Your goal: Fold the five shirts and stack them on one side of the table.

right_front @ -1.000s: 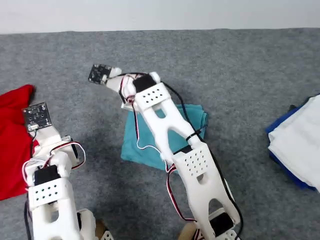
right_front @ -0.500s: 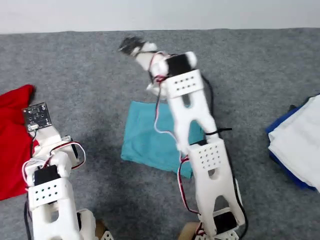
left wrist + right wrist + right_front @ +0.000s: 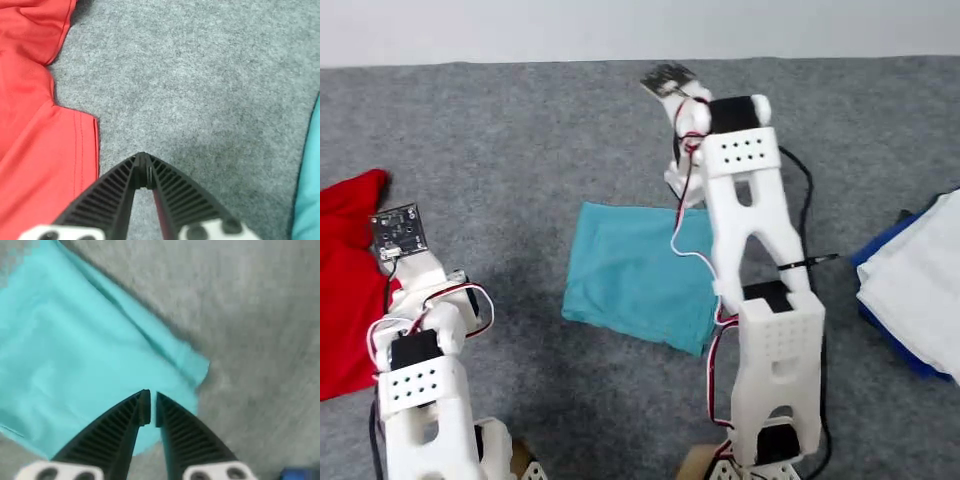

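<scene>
teal shirt (image 3: 635, 275) lies folded; right of it sits a stack (image 3: 920, 290) (white over blue, count unclear); left of it a red shirt (image 3: 345, 290), unfolded; right gripper (image 3: 150, 396) hangs over the teal shirt, clenched on nothing; left gripper (image 3: 143, 162), clenched empty, is between teal shirt and red shirt; past halfway, i judge.

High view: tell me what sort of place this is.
Probably a robot test bench for folding laundry: grey carpeted table, white robot arm, folded teal shirt, red shirt.
</scene>
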You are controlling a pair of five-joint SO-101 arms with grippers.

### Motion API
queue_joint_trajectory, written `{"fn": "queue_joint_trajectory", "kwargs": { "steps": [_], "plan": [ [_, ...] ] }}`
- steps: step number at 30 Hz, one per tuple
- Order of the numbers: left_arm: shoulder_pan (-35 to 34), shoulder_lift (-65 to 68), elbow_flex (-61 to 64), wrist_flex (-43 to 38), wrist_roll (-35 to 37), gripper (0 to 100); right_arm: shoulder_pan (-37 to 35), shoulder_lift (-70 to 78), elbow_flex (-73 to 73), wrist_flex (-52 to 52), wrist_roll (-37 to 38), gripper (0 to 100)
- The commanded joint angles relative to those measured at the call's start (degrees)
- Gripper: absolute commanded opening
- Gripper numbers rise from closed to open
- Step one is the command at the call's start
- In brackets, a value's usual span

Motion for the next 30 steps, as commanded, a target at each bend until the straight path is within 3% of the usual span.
{"fn": "queue_joint_trajectory", "kwargs": {
  "steps": [1,30],
  "plan": [
    [0.35,-1.49,-0.57,-1.14,0.18,0,2.42,-4.70,3.25,2.51,-4.75,10.7],
    [0.44,-1.32,-0.57,-1.14,0.09,0,6.46,0.31,6.15,1.45,-5.01,11.2]
  ]
}}
